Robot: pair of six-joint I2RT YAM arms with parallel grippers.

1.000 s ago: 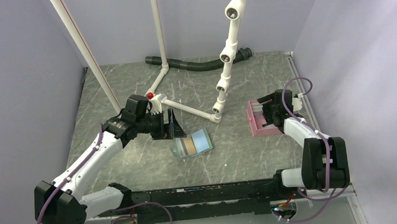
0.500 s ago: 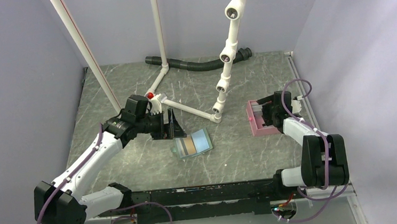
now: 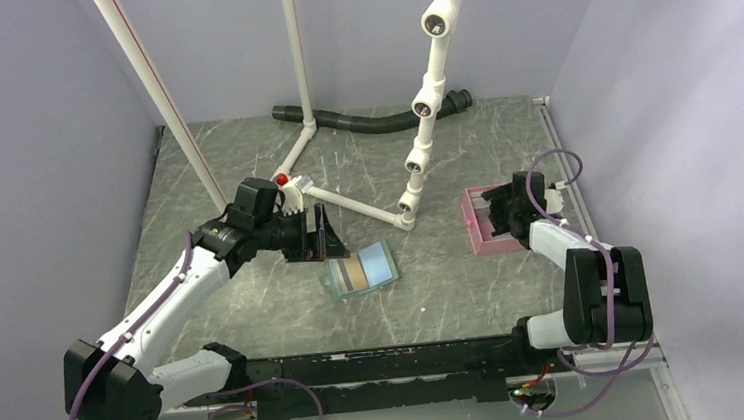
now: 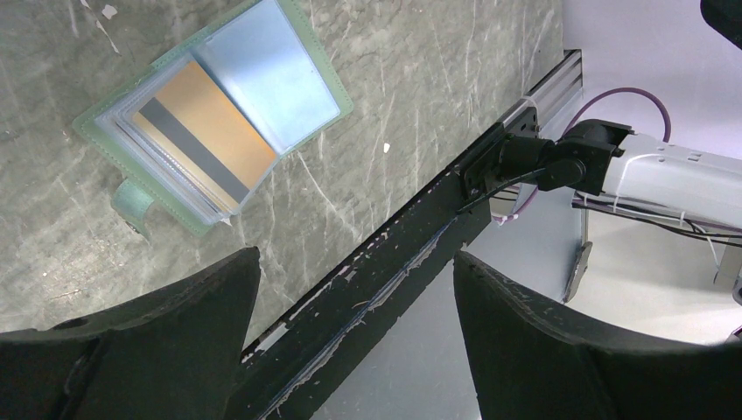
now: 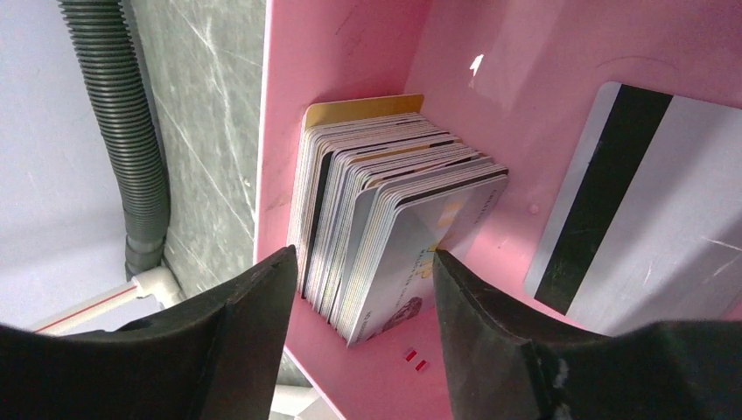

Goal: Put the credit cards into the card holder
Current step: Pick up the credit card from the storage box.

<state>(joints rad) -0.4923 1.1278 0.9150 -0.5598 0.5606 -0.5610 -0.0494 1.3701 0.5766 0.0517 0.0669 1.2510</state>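
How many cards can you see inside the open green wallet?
1: an orange card with a grey stripe, in one page of the open card holder. The facing blue page looks bare. More may hide under the stacked sleeves.

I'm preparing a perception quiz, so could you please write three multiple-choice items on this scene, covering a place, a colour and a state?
1. Where is the stack of cards? A beside the pink tray; B inside it; C under it.
2. The card showing in the open card holder is: A orange; B pink; C white.
3. The right gripper is: A shut on a card; B out of view; C open.
Answers: B, tray walls surround it; A, orange with a grey stripe; C, jaws apart, either side of the stack.
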